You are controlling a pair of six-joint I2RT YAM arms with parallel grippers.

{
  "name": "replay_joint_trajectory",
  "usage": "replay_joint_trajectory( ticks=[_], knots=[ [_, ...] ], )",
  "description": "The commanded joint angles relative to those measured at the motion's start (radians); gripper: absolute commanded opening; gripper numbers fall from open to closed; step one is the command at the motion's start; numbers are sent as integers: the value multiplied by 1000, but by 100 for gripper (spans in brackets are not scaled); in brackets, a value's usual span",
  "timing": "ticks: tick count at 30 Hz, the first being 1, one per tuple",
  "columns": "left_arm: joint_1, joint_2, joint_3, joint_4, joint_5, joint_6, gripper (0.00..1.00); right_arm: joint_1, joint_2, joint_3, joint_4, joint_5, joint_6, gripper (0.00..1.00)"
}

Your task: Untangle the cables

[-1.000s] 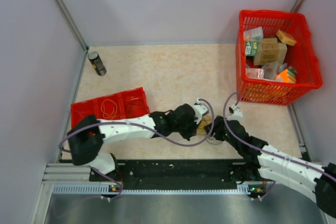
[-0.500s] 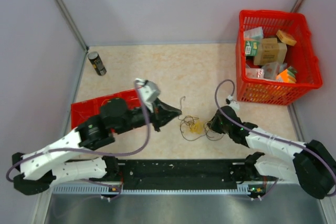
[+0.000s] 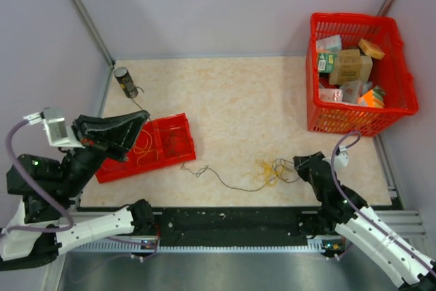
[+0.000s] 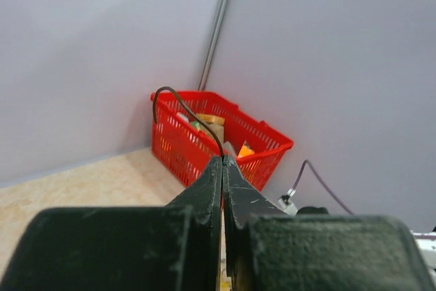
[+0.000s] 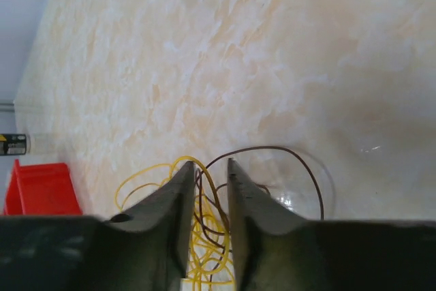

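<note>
The bench fills the middle of the top view, with a red basket of boxes at its upper right. A red tray lies at centre left, and a yellow loop of wire rests in it. The left hand is raised over the tray's left part with its fingers pressed together on a dark wire, whose free end arcs above the tips. The right hand sits low at lower right of centre, its fingers nearly closed astride the cables; I cannot tell whether they pinch them. This tangle of yellow and brown strands lies on the bench just left of that hand. One dark strand trails from it toward the tray's lower right corner. A small can stands at upper left.
</note>
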Motion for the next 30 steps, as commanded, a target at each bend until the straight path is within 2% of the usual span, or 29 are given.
replay_joint_trajectory(
  ticks=[1, 3, 6, 7, 10, 12, 15, 17, 18, 19, 24, 27, 30],
  knots=[
    [-3, 82, 1, -66, -30, 10, 0, -6, -48, 20, -14, 71, -89, 35],
    [-3, 94, -1, -69, -50, 4, 0, -6, -13, 49, 102, -30, -280, 62],
    [-3, 122, -8, -83, -33, -1, 0, -5, 114, 182, 109, -203, -512, 79],
    [-3, 128, -13, -86, -26, -7, 0, -4, 160, 228, 95, -255, -563, 81],
    [-3, 140, -40, -72, -12, -19, 0, 24, 295, 346, 51, -442, -601, 82],
    [-3, 143, -51, -58, -3, -23, 0, 136, 335, 382, 86, -475, -593, 82],
    [-3, 140, -37, -54, -6, -23, 0, 323, 416, 386, 268, -498, -561, 78],
    [-3, 133, -14, -55, -10, -21, 0, 380, 525, 357, 476, -625, -538, 77],
    [-3, 130, 1, -57, -9, -18, 0, 402, 610, 344, 624, -665, -530, 77],
    [-3, 130, 16, -63, -1, -18, 0, 423, 663, 340, 694, -678, -524, 78],
    [-3, 131, 99, -95, 37, -47, 0, 462, 867, 377, 876, -673, -519, 87],
    [-3, 131, 127, -63, 92, -73, 0, 468, 973, 449, 820, -624, -551, 89],
    [-3, 143, 154, -25, 160, -105, 0, 482, 1044, 483, 833, -447, -517, 89]
  ],
)
